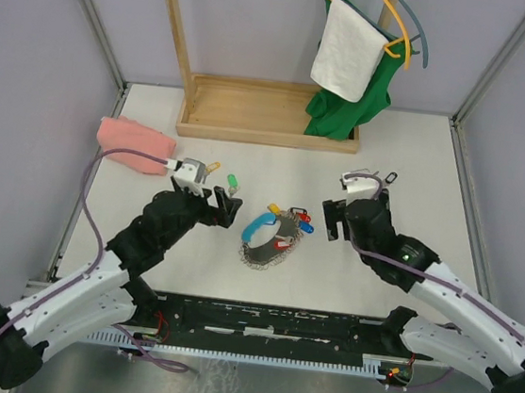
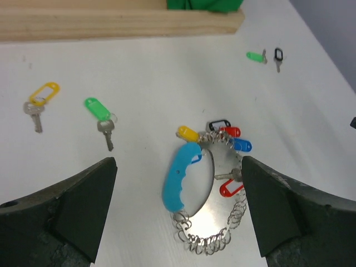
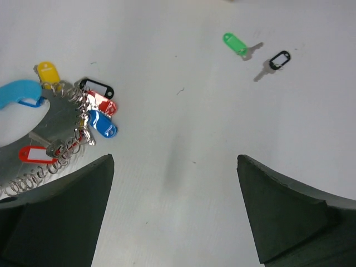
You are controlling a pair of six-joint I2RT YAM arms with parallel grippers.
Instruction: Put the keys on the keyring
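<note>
- Left pincer (image 1: 228, 209) is closest in its wrist view: jaws wide, nothing between them, facing across the tabletop (image 1: 419, 157) toward the keyring (image 1: 272, 236).
- Right pincer (image 1: 330, 220) mirrors it from the other side of the keyring. Its jaws are also spread wide and empty.
- Keyring lies flat between the two pincers, near both. It shows a light-blue plastic piece (image 2: 181, 178) on its left side, a chain coil along the near edge, and yellow, black, red and blue tags bunched at the far side.
- A red-tagged key (image 2: 229, 186) rests inside the loop. Whether it is threaded on cannot be told.
- Four keys lie loose, apart from the keyring:
  - green-tag key (image 2: 100, 114) and yellow-tag key (image 2: 39, 100), beyond and to the left of the keyring;
  - second green-tag key (image 3: 239, 45) and black-tag key (image 3: 275, 62), beyond and to the right, farther off.
- Judgement: the nearer green-tag key is the likely next pick, and the left arm is closer to it. Its long axis runs roughly away from that pincer, tag at the far end, blade pointing back toward it.
- Both arms are held well above the table, elbows bent, wrists angled inward toward the keyring.
</note>
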